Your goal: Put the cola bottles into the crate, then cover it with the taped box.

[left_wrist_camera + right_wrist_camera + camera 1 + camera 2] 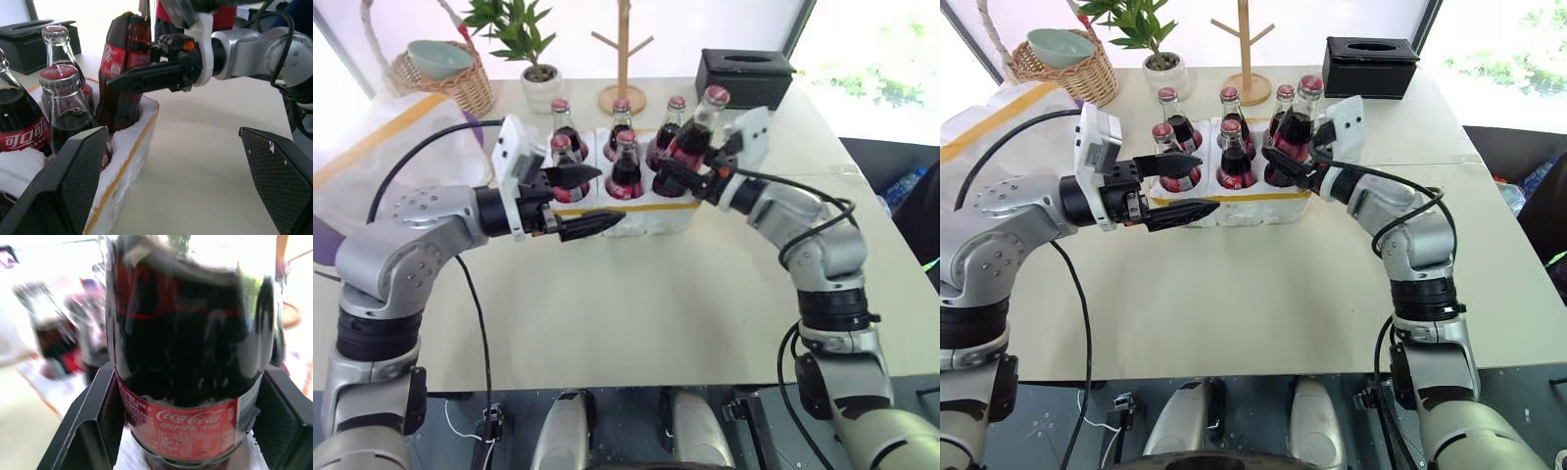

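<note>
Six small glass cola bottles [626, 166] with red caps occupied the low white foam crate [636, 213]. Right gripper [677, 174] was clamped on the tilted front-right bottle [695, 132]. Left gripper [582, 201] hovered wide open, empty, beside the crate's front-left corner.

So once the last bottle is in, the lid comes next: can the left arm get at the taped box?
Probably yes: the left gripper is open and empty, and the taped box lies unobstructed beside that arm.
</note>
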Robot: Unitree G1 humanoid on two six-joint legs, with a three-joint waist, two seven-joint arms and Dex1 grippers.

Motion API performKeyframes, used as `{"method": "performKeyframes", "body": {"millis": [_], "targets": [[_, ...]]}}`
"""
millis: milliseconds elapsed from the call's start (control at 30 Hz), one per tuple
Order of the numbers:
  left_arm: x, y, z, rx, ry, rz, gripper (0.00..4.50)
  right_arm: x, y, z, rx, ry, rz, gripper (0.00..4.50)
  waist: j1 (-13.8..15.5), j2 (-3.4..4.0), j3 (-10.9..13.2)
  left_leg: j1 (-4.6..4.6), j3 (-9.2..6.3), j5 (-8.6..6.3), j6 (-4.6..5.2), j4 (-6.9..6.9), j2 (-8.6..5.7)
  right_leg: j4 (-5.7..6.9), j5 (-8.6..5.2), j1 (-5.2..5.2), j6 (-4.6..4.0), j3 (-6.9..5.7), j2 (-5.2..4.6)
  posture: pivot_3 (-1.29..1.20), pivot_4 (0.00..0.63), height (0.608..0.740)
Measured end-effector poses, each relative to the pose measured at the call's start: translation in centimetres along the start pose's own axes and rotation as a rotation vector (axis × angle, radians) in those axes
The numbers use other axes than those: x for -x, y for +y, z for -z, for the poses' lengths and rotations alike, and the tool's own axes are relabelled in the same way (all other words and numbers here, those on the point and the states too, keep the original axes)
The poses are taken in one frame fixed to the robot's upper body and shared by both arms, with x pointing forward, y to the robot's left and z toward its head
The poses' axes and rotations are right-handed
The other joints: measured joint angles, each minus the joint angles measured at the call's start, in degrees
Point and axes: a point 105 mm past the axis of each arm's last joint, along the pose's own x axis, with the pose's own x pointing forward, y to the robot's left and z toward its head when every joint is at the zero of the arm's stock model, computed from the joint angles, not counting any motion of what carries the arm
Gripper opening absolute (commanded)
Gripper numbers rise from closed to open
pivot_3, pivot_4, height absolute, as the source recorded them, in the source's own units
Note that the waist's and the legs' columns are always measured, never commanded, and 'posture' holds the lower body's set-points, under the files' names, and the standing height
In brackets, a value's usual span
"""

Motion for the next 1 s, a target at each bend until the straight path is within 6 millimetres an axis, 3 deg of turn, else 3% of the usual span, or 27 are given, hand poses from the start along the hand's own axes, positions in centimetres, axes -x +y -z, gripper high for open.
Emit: {"method": "performKeyframes", "body": {"millis": [133, 200, 267, 367, 467, 567, 667, 800, 900, 1000], "targets": [[0.0, -0.1, -0.1, -0.008, 0.002, 0.0, 4.5, -0.5, -0.4, 2.0, 0.016, 0.071, 0.01, 2.79, 0.15, 0.0, 0.0, -0.01, 0.0, 0.0, 0.0, 0.0, 0.0, 0.0, 0.0, -0.01, 0.0, 0.0, 0.0, 0.0, 0.15, 0.736], [0.1, 0.0, -0.1, -0.011, 0.008, -0.004, 4.5, -0.6, -0.5, 2.2, 0.036, 0.08, 0.008, 3.85, 0.12, -0.04, -0.03, 0.02, 0.0, 0.0, 0.0, 0.03, 0.0, 0.0, 0.0, 0.04, 0.0, 0.0, 0.0, 0.0, 0.15, 0.736], [0.4, 0.0, 0.1, -0.013, 0.02, -0.008, 4.5, -0.9, -0.3, 2.1, 0.044, 0.08, -0.014, 4.45, 0.04, -0.05, -0.03, 0.06, 0.0, 0.0, 0.0, 0.03, 0.0, 0.02, 0.0, 0.05, 0.0, 0.0, 0.0, 0.0, 0.15, 0.736], [1.2, 0.3, 0.4, -0.016, 0.057, -0.029, 4.5, -1.0, -0.1, 2.0, 0.052, 0.084, -0.044, 4.45, 0.01, -0.05, -0.03, 0.08, 0.0, 0.0, 0.0, 0.03, 0.01, 0.07, 0.0, 0.05, 0.0, 0.0, 0.0, 0.0, 0.15, 0.736], [3.4, 1.0, 0.6, -0.022, 0.125, -0.076, 4.5, 0.0, -0.1, 1.4, 0.076, 0.111, -0.104, 4.45, 0.01, -0.02, -0.02, 0.05, 0.0, 0.0, 0.0, -0.01, 0.01, 0.04, 0.0, 0.01, 0.0, 0.01, 0.0, 0.0, 0.15, 0.736], [6.4, 1.4, 0.6, -0.036, 0.218, -0.128, 4.5, 2.1, -0.4, -1.3, 0.121, 0.108, -0.191, 4.45, 0.12, -0.02, 0.02, -0.02, 0.01, -0.01, 0.01, -0.06, 0.01, -0.03, -0.01, -0.03, 0.0, 0.0, 0.0, 0.0, 0.15, 0.736], [10.1, 1.6, 0.0, -0.056, 0.329, -0.167, 4.5, 4.8, -0.8, -6.0, 0.173, 0.054, -0.27, 4.45, 0.13, -0.01, 0.04, -0.01, 0.04, -0.01, 0.01, -0.09, 0.02, -0.08, -0.02, -0.06, -0.02, -0.02, 0.0, 0.0, 0.15, 0.736], [17.2, 3.0, -1.3, -0.039, 0.536, -0.283, 4.5, 8.6, -1.0, -11.5, 0.217, 0.01, -0.354, 4.45, -0.02, -0.01, 0.04, 0.07, 0.12, -0.02, 0.0, -0.19, 0.07, -0.06, -0.09, -0.1, -0.13, -0.05, 0.01, 0.0, 0.15, 0.736], [22.0, 3.5, -1.7, -0.032, 0.683, -0.334, 4.5, 9.6, -0.4, -13.0, 0.224, -0.005, -0.411, 4.45, -0.23, 0.03, 0.03, 0.1, 0.22, -0.02, -0.01, -0.25, 0.09, -0.06, -0.15, -0.16, -0.23, -0.04, 0.01, 0.0, 0.15, 0.736], [27.2, 5.3, -1.7, -0.106, 0.854, -0.466, 4.5, 10.0, 0.1, -13.2, 0.228, 0.0, -0.462, 4.45, -0.24, 0.02, 0.04, 0.07, 0.24, -0.02, -0.01, -0.3, 0.12, -0.02, -0.15, -0.24, -0.23, -0.05, 0.02, 0.0, 0.15, 0.736]]}}
